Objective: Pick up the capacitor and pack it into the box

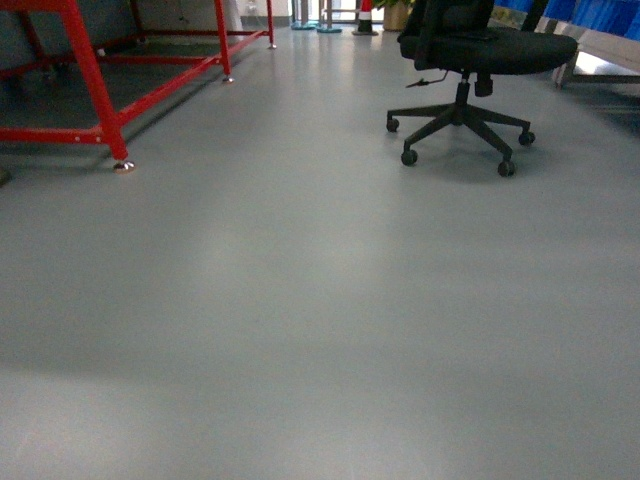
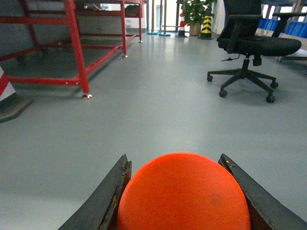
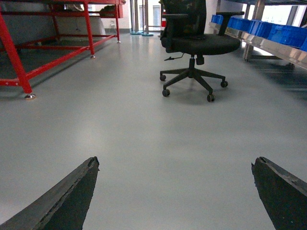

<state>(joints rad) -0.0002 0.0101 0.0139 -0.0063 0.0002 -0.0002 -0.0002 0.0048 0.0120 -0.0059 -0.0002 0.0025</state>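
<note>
My left gripper [image 2: 184,191] is clamped round a smooth orange rounded thing [image 2: 184,194], one finger touching each side. It fills the bottom of the left wrist view, so I can't tell if it's the capacitor or sth else. My right gripper [image 3: 175,191] is spread wide w/ nothing between the fingers, just bare grey floor [image 1: 320,320] beyond. Blue bins are in view, but I can't say if the box is one of them. Ahead: a red metal frame [image 1: 95,70] at the floor's far left, a black office chair [image 1: 465,60] at far right, and blue bins [image 3: 268,28] on a shelf along the right edge. My read: if the orange thing is the part, the pick is done; finding the box and packing are all left.
</note>
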